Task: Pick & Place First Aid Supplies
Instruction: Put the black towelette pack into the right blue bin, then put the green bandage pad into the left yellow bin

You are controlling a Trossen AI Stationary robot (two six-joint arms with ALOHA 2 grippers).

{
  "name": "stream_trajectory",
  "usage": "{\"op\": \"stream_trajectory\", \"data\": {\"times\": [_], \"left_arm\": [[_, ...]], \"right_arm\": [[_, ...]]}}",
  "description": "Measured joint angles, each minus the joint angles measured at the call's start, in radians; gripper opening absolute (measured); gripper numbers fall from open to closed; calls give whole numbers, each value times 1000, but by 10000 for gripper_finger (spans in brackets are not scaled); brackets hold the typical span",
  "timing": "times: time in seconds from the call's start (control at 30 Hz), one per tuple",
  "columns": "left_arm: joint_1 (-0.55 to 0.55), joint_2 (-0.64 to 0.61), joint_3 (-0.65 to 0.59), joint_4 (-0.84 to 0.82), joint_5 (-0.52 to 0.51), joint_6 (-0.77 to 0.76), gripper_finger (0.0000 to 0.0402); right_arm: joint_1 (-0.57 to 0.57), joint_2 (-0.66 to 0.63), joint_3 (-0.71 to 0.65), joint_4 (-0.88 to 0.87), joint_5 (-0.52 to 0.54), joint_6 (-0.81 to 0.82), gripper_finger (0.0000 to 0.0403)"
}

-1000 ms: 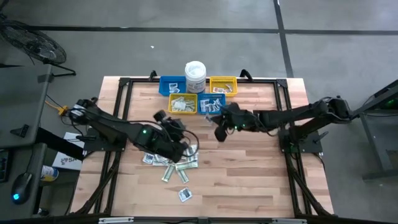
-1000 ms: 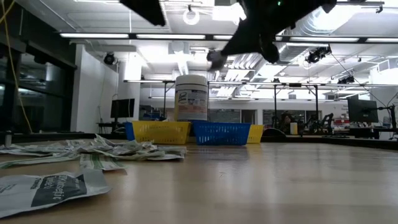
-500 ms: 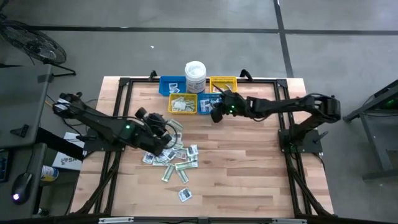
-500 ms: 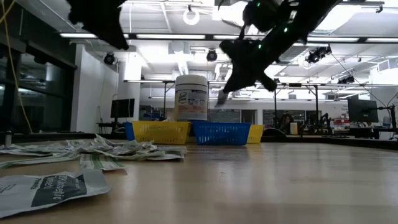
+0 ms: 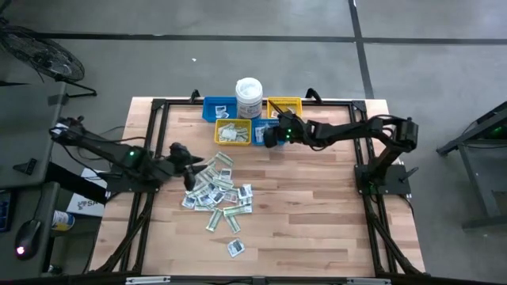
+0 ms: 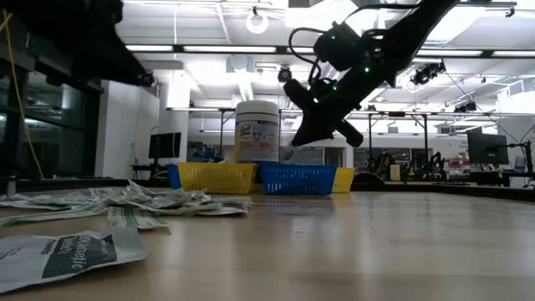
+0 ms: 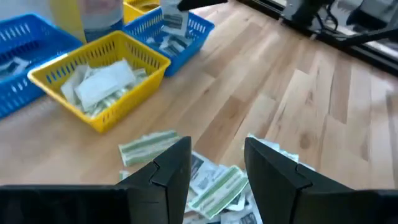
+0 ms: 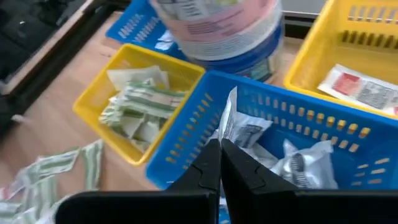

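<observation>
Now that the right gripper [image 8: 220, 163], pinching a white packet [image 8: 231, 127], has reached the blue bin [image 8: 292, 180] at twelve o'clock, release comes next; the left gripper [image 7: 216, 163] has withdrawn, open.

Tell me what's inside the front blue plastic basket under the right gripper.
The blue plastic basket holds crumpled white square packets with dark print. The right gripper, shut on one white packet, covers what lies beneath it.

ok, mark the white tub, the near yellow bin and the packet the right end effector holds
white tub [image 5: 249, 89], high view, centre of lid
near yellow bin [image 7: 144, 60], left wrist view, rim
held packet [image 8: 231, 115], right wrist view, upper edge
</observation>
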Motion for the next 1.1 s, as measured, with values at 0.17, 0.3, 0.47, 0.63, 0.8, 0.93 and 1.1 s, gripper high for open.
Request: {"op": "stream_trajectory", "data": {"times": [0.17, 0.3, 0.47, 0.63, 0.8, 0.93, 1.1], "left_arm": [[0, -100, -75, 7, 4, -29, 150], [0, -127, -93, 7, 21, -27, 150], [0, -121, -93, 9, 40, -3, 150], [0, -116, -93, 8, 53, -1, 149], [0, -116, -93, 7, 68, -1, 149], [0, -99, -93, 7, 24, 30, 149], [57, -31, -93, 10, 58, 120, 149]], "right_arm": [[-9, 0, 0, -3, 5, 18, 0], [-14, 0, 0, -14, 6, 36, 6], [-20, 0, 0, -41, 19, 56, 37], [-22, 0, 0, -78, 28, 80, 77], [-22, -5, 0, -85, 18, 80, 104], [-22, -38, 0, -81, -3, 71, 110], [-20, -95, 0, -84, -48, -11, 110]]}}
